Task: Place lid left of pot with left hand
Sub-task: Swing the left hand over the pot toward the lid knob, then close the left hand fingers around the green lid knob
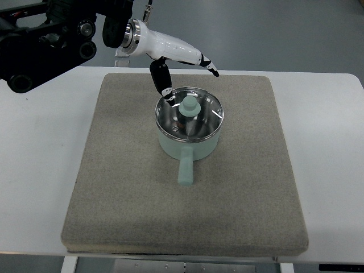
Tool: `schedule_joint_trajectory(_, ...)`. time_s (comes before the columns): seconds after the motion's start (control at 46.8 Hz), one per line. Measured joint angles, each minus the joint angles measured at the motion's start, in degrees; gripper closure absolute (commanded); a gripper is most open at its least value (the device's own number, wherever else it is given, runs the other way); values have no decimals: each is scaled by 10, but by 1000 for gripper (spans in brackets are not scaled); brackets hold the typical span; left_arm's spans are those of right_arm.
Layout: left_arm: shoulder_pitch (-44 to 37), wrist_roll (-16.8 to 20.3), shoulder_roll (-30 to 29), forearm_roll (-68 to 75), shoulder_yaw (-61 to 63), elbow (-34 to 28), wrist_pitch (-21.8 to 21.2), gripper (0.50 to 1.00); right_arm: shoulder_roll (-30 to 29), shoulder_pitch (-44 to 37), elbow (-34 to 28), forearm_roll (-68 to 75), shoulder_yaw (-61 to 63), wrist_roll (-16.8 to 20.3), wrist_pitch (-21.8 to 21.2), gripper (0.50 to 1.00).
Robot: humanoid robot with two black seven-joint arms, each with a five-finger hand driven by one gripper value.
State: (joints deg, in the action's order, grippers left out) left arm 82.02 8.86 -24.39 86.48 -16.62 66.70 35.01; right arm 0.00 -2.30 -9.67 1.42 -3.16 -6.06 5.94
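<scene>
I'm reaching my left hand (181, 62), fingers (163, 79) apart, toward the lid (190, 114); next, grip its knob (189, 106).

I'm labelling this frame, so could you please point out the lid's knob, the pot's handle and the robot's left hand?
lid knob (189, 105), top view, on the knob's rounded top.
pot handle (185, 170), top view, midway along the handle.
left hand (176, 57), top view, on the white back of the hand.
</scene>
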Motion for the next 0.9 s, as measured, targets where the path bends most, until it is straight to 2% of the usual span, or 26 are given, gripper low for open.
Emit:
schedule_joint_trajectory(0.363, -30, 0, 28, 63, -1, -9, -31, 521, 0, 0, 0, 0, 0, 0, 0, 579)
schedule_joint_trajectory(0.534, -48, -1, 41, 86, 0, -15, -68, 529, 0, 0, 0, 0, 0, 0, 0, 579)
schedule_joint_trajectory(0.619, -51, -1, 43, 93, 0, -15, -71, 557, 0, 0, 0, 0, 0, 0, 0, 579)
schedule_joint_trajectory(0.833, -51, 0, 42, 94, 1, -15, -68, 561, 0, 0, 0, 0, 0, 0, 0, 579)
schedule_joint_trajectory(0.897, -51, 0, 42, 95, 1, -15, -66, 583, 0, 0, 0, 0, 0, 0, 0, 579)
